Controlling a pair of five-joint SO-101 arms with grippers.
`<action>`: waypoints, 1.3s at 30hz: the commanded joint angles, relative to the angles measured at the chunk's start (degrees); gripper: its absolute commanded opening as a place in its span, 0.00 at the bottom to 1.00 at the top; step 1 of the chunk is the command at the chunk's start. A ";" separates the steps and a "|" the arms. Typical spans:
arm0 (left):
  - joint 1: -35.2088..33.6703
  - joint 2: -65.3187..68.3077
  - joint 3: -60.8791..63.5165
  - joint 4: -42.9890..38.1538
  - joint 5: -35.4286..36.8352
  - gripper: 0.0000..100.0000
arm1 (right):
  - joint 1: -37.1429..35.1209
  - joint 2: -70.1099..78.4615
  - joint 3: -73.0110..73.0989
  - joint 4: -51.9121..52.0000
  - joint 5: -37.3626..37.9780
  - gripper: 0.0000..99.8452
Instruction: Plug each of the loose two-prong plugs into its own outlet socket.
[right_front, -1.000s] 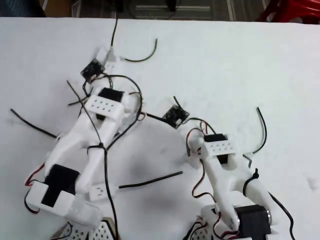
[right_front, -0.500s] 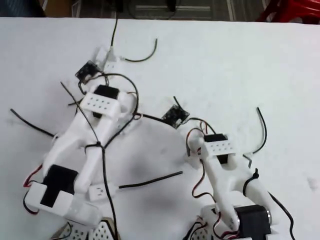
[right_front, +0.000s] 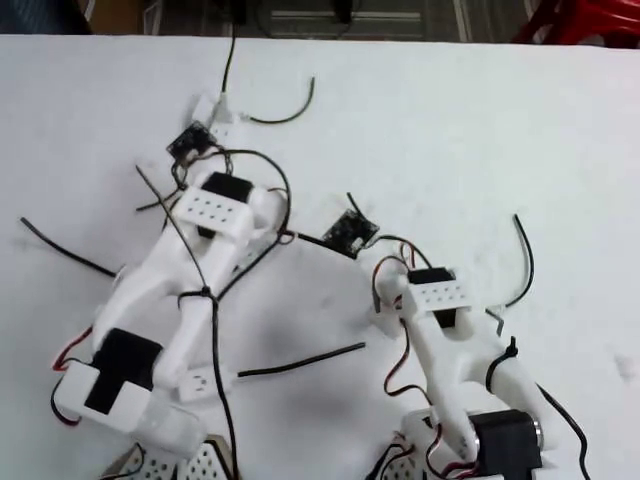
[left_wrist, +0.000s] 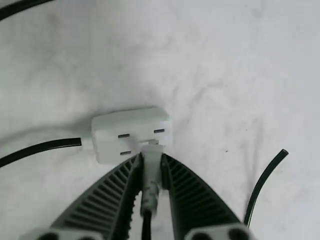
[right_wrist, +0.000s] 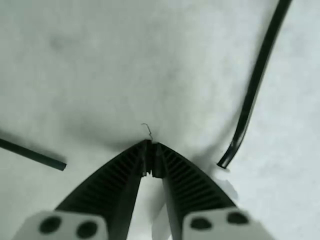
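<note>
L wrist view, up close: the left gripper is squeezed tight on a small white plug w/ a black wire out its back. The plug sits right btw the two jaws. Its front end touches the white socket block at one corner of the face. Three little slots on that face are bare. Can't tell if the prongs are in. A side cord runs up to the block.

High view: the socket block lies near the far edge of the table, left of the middle. A 2nd socket block lies by the near edge, beside the L arm's base. Its long cord runs toward the table's middle.

R wrist view: the right gripper has its jaws almost touching, just a thin crack, w/ nothing in them. A thick cord lies on one side and a cord end on the other, both apart from the jaws. In the high view the right gripper is near the table's middle, well apart from both blocks.
</note>
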 joint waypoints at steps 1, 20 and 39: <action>0.40 -0.66 -1.05 -1.32 0.44 0.03 | 0.04 -0.48 0.09 -1.19 0.00 0.02; -1.98 0.84 -1.23 -0.97 0.35 0.03 | 0.04 -0.48 0.09 -1.19 0.00 0.02; -3.74 4.44 -1.14 -3.78 0.18 0.03 | 0.04 -0.48 0.09 -1.19 0.00 0.02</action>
